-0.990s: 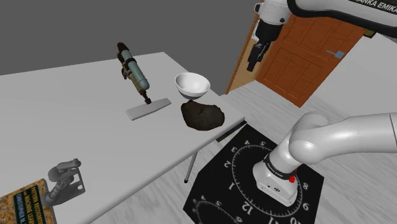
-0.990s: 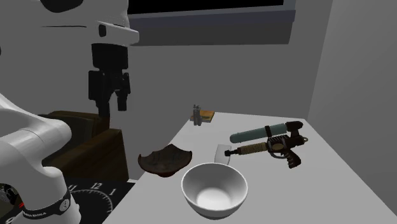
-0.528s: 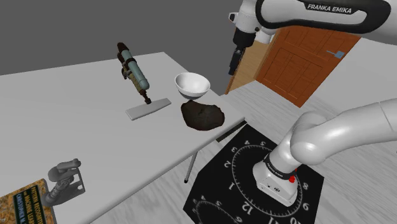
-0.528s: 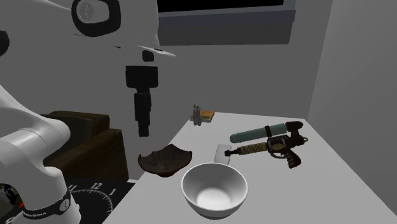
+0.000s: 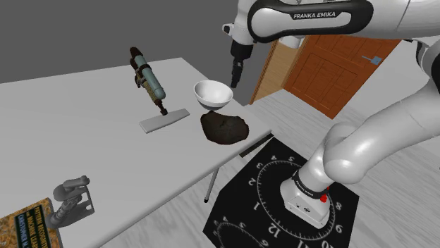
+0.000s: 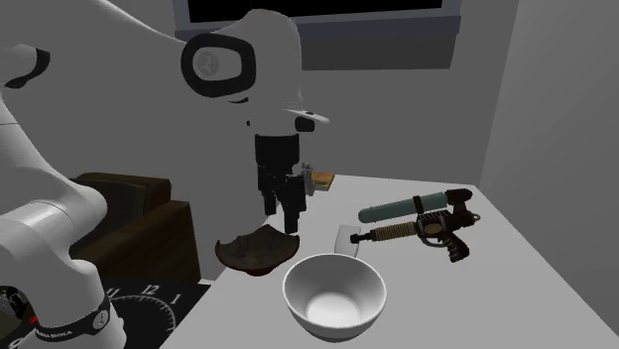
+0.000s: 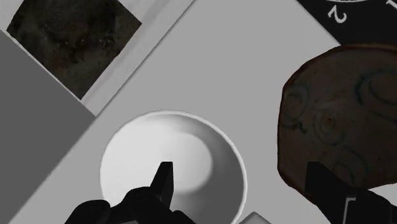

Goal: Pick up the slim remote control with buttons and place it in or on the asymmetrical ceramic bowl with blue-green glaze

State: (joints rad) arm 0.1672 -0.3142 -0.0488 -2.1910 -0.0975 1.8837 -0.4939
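The black gripper (image 7: 240, 175), fingers spread wide and holding nothing, has a round white bowl (image 7: 146, 159) under one finger and a lopsided dark-brown bowl (image 7: 343, 121) under the other; descending here risks striking a rim.

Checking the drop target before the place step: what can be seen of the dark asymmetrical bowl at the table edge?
The dark bowl is shallow and wide, with a wavy, uneven rim. It looks dark brown and mottled, and the wrist view shows faint blue-green swirls on its inside. It sits upright on the table, at the edge nearest the stand, next to the white bowl with a small gap between them. Nothing lies in it.
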